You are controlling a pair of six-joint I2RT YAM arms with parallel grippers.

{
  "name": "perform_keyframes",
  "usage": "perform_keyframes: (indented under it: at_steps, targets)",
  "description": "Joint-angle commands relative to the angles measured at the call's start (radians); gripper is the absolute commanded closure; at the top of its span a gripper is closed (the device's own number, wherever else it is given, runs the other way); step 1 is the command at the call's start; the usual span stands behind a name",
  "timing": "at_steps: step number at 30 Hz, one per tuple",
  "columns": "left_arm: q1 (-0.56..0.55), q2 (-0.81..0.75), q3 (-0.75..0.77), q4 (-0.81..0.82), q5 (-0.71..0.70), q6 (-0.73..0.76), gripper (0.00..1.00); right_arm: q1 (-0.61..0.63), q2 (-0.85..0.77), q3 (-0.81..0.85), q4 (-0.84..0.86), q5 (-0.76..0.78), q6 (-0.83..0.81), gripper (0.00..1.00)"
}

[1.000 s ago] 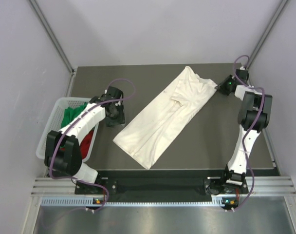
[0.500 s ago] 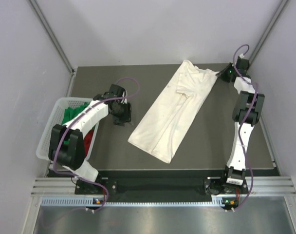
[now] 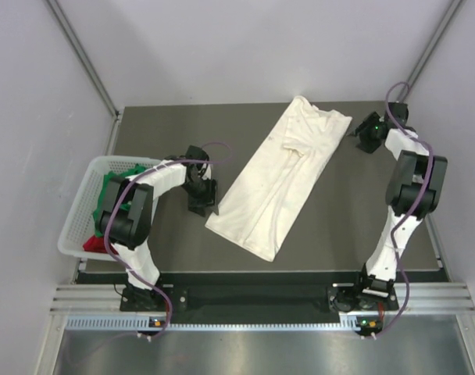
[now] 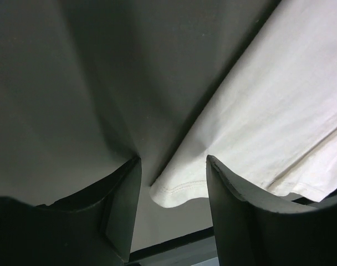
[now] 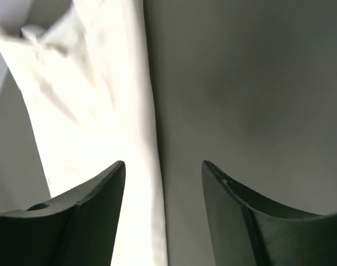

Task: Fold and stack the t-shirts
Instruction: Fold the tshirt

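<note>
The cream-white t-shirt [image 3: 280,176] lies flat on the dark table, folded into a long strip running from far right to near left. My left gripper [image 3: 201,201] is open, just left of the shirt's near-left hem corner; in the left wrist view that corner [image 4: 177,191] lies between the open fingers [image 4: 124,194]. My right gripper [image 3: 366,138] is open, just right of the shirt's far-right corner; the right wrist view shows the shirt's edge [image 5: 141,166] between its jaws. The green t-shirt [image 3: 112,187] and the red t-shirt [image 3: 92,244] lie bunched in the basket.
A white mesh basket [image 3: 77,215] stands at the table's left edge, beside the left arm. Grey walls close in the table at the back and sides. The table's front edge [image 3: 261,273] runs just below the shirt's near end.
The white shirt slid toward the far right, then stopped. My right gripper has drawn off the shirt's far-right corner to the right. My left gripper has moved right and nearer, up to the hem corner.
</note>
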Motion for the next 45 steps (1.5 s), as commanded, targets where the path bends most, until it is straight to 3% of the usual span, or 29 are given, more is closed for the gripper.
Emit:
perform_keyframes:
  at_steps: [1,9,13,15,20,24,31,34,35,40,45]
  targets:
    - [-0.002,0.028,0.011,0.006,-0.012,0.024,0.44,0.068,-0.306,-0.190,-0.152,0.092,0.008,0.42]
    - [-0.014,0.016,-0.013,0.012,-0.041,0.006,0.48,0.303,-0.772,-0.816,-0.185,0.112,0.103,0.43]
    - [-0.031,0.015,-0.042,0.026,-0.024,-0.011,0.59,0.520,-0.979,-0.999,-0.159,0.168,0.292,0.43]
    - [-0.040,0.015,-0.061,0.032,-0.032,-0.023,0.71,0.608,-1.024,-1.071,-0.130,0.220,0.356,0.43]
    - [-0.054,-0.008,-0.088,0.034,-0.035,-0.040,1.00,0.864,-0.999,-1.142,-0.027,0.273,0.496,0.45]
    - [-0.057,-0.039,-0.111,0.034,-0.049,-0.046,1.00,0.970,-0.900,-1.122,0.044,0.285,0.530,0.47]
    - [-0.058,-0.057,-0.142,0.027,-0.090,-0.063,1.00,1.081,-0.832,-1.080,-0.001,0.368,0.559,0.56]
    - [-0.066,-0.063,-0.150,0.028,-0.086,-0.074,1.00,1.081,-0.856,-1.094,-0.053,0.388,0.562,0.83]
    - [-0.071,-0.074,-0.151,0.024,-0.086,-0.080,1.00,1.081,-0.869,-1.099,-0.069,0.397,0.556,0.99]
    - [-0.144,-0.151,-0.220,0.069,-0.015,-0.150,1.00,1.081,-0.993,-1.091,-0.258,0.472,0.500,1.00]
    - [-0.311,-0.237,-0.272,0.084,-0.049,-0.291,1.00,1.081,-1.091,-1.148,-0.366,0.449,0.484,1.00]
